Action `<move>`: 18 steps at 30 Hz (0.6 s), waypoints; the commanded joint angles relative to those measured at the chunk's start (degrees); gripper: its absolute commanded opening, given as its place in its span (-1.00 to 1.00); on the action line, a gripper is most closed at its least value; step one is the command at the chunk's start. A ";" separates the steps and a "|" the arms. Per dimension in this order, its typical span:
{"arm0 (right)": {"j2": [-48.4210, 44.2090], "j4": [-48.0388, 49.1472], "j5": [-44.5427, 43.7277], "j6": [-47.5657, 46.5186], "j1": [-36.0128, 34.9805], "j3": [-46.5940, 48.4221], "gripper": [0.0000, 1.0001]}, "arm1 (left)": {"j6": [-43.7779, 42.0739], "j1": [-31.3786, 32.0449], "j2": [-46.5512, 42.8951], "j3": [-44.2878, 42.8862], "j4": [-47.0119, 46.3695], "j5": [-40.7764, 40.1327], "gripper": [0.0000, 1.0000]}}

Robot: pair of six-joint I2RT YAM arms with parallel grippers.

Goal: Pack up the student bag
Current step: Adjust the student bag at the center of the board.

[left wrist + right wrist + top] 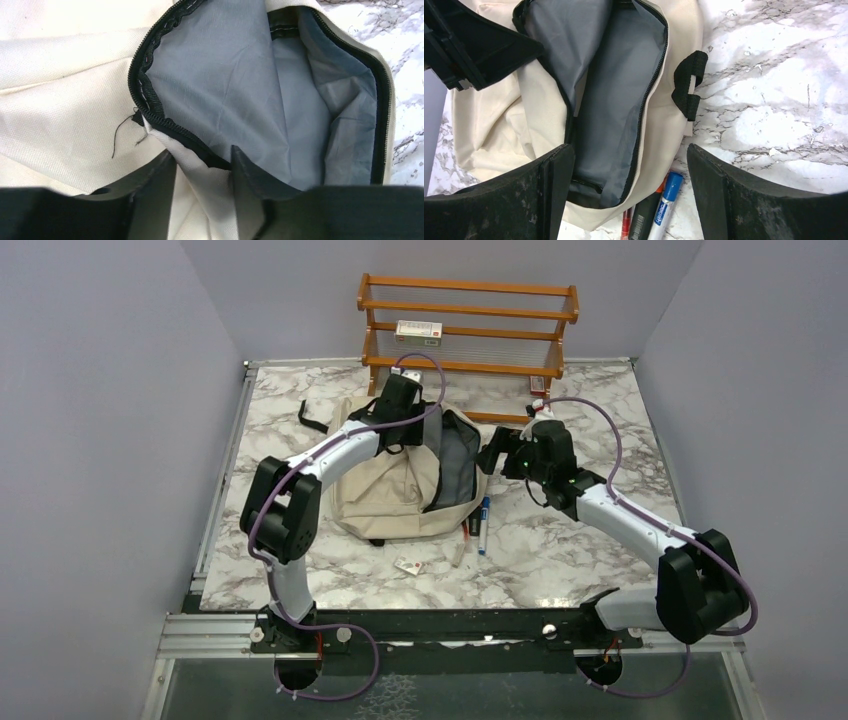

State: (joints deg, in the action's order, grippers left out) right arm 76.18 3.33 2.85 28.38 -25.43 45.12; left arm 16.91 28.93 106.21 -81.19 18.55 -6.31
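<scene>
The student bag (385, 495) lies unzipped, grey lining showing
My left pincer (202, 172) straddles its zipper rim (150, 107) — clamped or not, I cannot tell; my right pincer (630, 192) gapes wide by the blue marker (665, 207)

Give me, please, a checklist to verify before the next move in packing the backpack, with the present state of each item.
1. Backpack main compartment is unzipped and gaping: ok.
2. No item shows on the visible gray lining, so the way in is free: ok.
3. Left tool straddles the zipper rim; whether it holds firmly: cannot tell.
4. Right tool is open with nothing held: ok.
5. Blue-capped marker lies on the table beside the backpack, below the right tool: ok.
6. Markers are packed inside: not ok, they lie outside.
</scene>
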 commanded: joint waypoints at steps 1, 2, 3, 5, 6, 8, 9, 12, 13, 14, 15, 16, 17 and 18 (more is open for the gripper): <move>-1.40 -0.88 -0.22 -1.12 0.18 -0.59 0.75 | -1.82 0.68 -2.36 -2.69 -1.61 2.72 -0.30; -1.21 -0.92 -0.22 -1.13 0.20 -0.45 0.75 | -2.13 1.07 -2.81 -2.75 -1.49 3.42 -0.42; -1.09 -0.83 -0.15 -1.18 0.21 -0.31 0.75 | -2.40 1.45 -3.28 -2.83 -1.53 4.43 -0.54; -0.68 -0.47 -0.04 -1.09 0.13 -0.02 0.75 | -3.02 2.51 -3.98 -3.04 -1.50 6.07 -0.69; -0.54 -0.41 -0.19 -1.05 0.17 0.15 0.75 | -3.40 3.14 -4.15 -3.21 -1.57 6.92 -0.72; -0.85 -0.43 -1.13 -0.61 0.18 0.23 0.75 | -4.22 4.27 -4.18 -4.07 -1.58 10.22 -0.78; -1.20 -0.36 -1.79 -0.27 0.19 0.15 0.75 | -4.47 4.88 -4.05 -4.53 -1.58 11.72 -0.81; -2.17 -0.56 -4.20 -0.08 0.16 -0.08 0.75 | -4.81 6.86 -3.65 -5.45 -2.15 15.75 -0.90; -2.39 -0.79 -5.01 -0.08 0.16 -0.05 0.75 | -5.00 7.45 -3.58 -5.43 -2.75 16.87 -0.90; -2.55 -1.11 -5.57 -0.08 0.20 -0.10 0.75 | -5.18 7.99 -3.44 -5.47 -3.35 17.92 -0.86; -2.80 -1.47 -6.04 -0.05 0.17 -0.02 0.75 | -5.34 8.44 -3.14 -5.54 -3.87 19.03 -0.70; -2.95 -1.75 -6.38 0.00 0.20 -0.03 0.75 | -5.53 8.69 -2.86 -5.63 -4.13 20.00 -0.51; -3.25 -1.87 -6.64 0.01 0.21 -0.22 0.75 | -5.68 8.85 -2.59 -5.60 -4.51 20.92 -0.39; -3.58 -1.88 -6.97 -0.01 0.19 -0.52 0.75 | -5.74 8.87 -2.45 -5.46 -5.24 21.99 -0.30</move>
State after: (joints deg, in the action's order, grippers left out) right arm 74.94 3.16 -0.38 28.42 -25.43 45.12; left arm 12.40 36.84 104.53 -85.27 15.90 7.68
